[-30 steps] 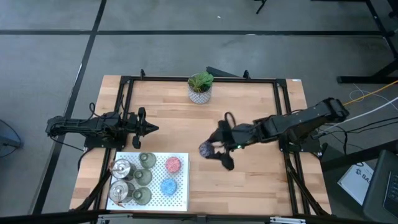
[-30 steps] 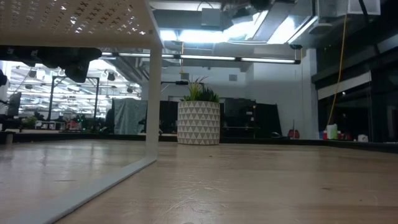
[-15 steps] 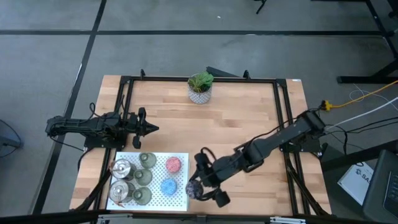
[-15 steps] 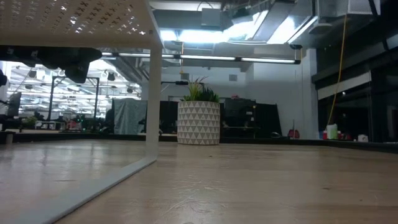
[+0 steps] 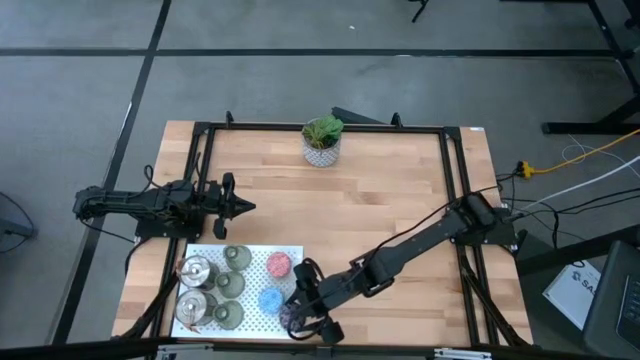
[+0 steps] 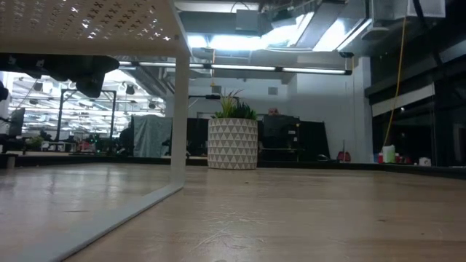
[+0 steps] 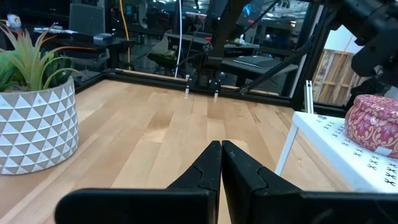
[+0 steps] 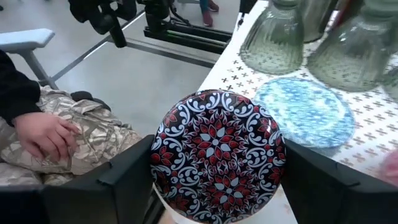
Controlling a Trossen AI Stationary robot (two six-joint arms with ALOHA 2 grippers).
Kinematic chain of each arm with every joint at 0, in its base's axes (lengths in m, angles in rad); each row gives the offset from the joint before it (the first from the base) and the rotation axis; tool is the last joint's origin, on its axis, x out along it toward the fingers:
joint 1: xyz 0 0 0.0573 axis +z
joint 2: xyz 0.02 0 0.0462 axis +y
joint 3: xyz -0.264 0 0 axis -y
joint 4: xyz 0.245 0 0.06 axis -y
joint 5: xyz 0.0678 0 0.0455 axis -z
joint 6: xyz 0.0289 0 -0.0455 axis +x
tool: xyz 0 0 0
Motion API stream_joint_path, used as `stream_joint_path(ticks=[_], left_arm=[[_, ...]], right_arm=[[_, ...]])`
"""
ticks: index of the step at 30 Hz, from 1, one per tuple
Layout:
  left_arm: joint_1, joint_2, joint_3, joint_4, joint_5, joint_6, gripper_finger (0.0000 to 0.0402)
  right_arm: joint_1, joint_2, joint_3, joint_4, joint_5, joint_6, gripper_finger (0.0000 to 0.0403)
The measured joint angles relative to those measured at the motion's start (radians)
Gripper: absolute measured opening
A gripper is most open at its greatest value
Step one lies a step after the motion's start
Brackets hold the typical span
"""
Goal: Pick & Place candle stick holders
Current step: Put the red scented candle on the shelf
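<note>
Tabletop, high view: pale wood tabletop (image 5: 400, 190) inside a black frame, grey floor around it; one potted plant (image 5: 322, 140) near the far edge; one white perforated tray (image 5: 290, 262) at the near left corner.
Holders on tray, high view: seven — two silver (image 5: 195, 270), three olive-grey (image 5: 237, 258), one pink (image 5: 279, 265), one blue (image 5: 270, 299).
Eighth holder, high view: purple patterned holder (image 5: 292, 315) at the tray's near right corner, gripped by the right end effector (image 5: 305, 304).
Left end effector, high view: left end effector (image 5: 240, 207) hangs just beyond the tray's far edge, fingers pressed together, nothing in them.
Low view: bare wood, the tray's white leg (image 6: 178, 109), the plant's patterned pot (image 6: 232, 143).
Left wrist view: plant pot (image 7: 37, 127), pink holder (image 7: 375, 121) on the tray's corner.
Right wrist view: fingers (image 8: 130, 177) spread wide on the patterned holder (image 8: 217, 152), above the tray edge beside the blue holder (image 8: 305, 112); two olive-grey holders (image 8: 277, 37) behind; one person's hand (image 8: 40, 134) on a lap beyond the tabletop.
</note>
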Motion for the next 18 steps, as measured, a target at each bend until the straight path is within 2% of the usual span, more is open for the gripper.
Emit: stream_joint_path(ticks=[18], left_arm=[[0.0,0.0,0.0,0.003,0.0,0.0,0.0006]], right_arm=[[-0.003,0.013,0.0,0.125,-0.013,-0.09,0.0296]])
